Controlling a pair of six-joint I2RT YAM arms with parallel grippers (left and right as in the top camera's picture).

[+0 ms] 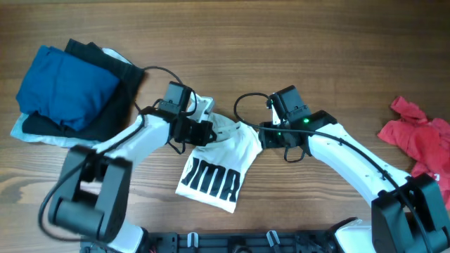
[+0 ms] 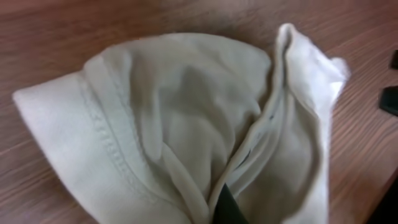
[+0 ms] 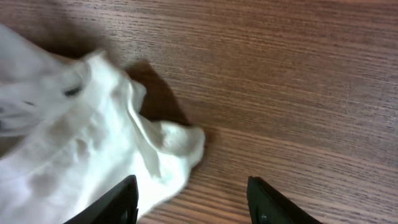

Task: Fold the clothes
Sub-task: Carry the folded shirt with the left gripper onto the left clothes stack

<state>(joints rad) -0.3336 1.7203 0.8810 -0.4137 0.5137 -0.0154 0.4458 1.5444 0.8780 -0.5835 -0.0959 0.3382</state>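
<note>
The white T-shirt (image 1: 218, 165) with black letter print lies bunched at the table's middle. My left gripper (image 1: 207, 132) is shut on a fold at its upper left. In the left wrist view the cloth (image 2: 180, 106) fills the middle of the frame and only a dark fingertip (image 2: 227, 206) shows among the pinched folds. My right gripper (image 1: 261, 137) stands open at the shirt's upper right edge. In the right wrist view its fingers (image 3: 118, 200) straddle a corner of the white cloth (image 3: 81, 149), with the left finger over the fabric and the right one over bare wood.
A blue garment (image 1: 63, 88) lies on a black one (image 1: 116, 77) at the back left, with white cloth under them. A red garment (image 1: 418, 133) lies crumpled at the right edge. Bare wooden table (image 1: 316, 63) lies behind the arms.
</note>
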